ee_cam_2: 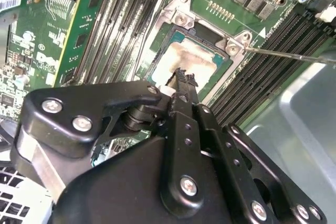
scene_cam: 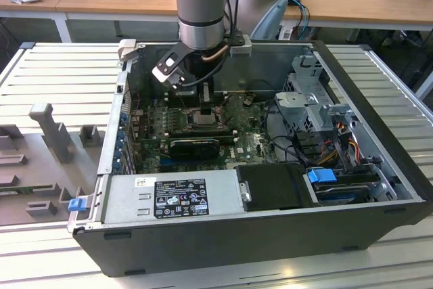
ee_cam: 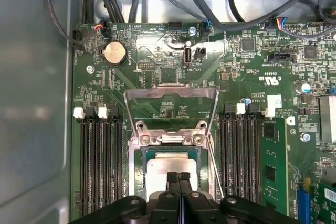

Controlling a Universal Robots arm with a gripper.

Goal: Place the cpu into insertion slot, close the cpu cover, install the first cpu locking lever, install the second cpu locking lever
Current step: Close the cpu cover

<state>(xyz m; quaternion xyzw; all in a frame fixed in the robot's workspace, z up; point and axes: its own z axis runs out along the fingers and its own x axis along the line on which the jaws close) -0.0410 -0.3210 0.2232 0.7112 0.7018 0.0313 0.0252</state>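
In the upper middle of the exterior view the gripper (scene_cam: 204, 107) reaches straight down into the open computer case (scene_cam: 270, 235), over the motherboard (scene_cam: 250, 143). In the first wrist view its two fingertips are pressed together with nothing between them, and they sit directly above the cpu (ee_cam: 160, 169) — whether touching its pale metal top or just clear of it, I cannot tell. The cpu lies flat and square inside the insertion slot (ee_cam_2: 157, 35), so that step looks done. The cpu cover (ee_cam: 170, 93) is not down: its silvery frame is swung back on the hinge at the slot's far edge, lying away from the fingertips with the cpu between the two. A thin locking lever (ee_cam_2: 289, 55) runs out from the slot's corner beside the memory slots (ee_cam: 100, 161), apparently unlatched. The cover's hinge line crosses the line from fingertips to cover.
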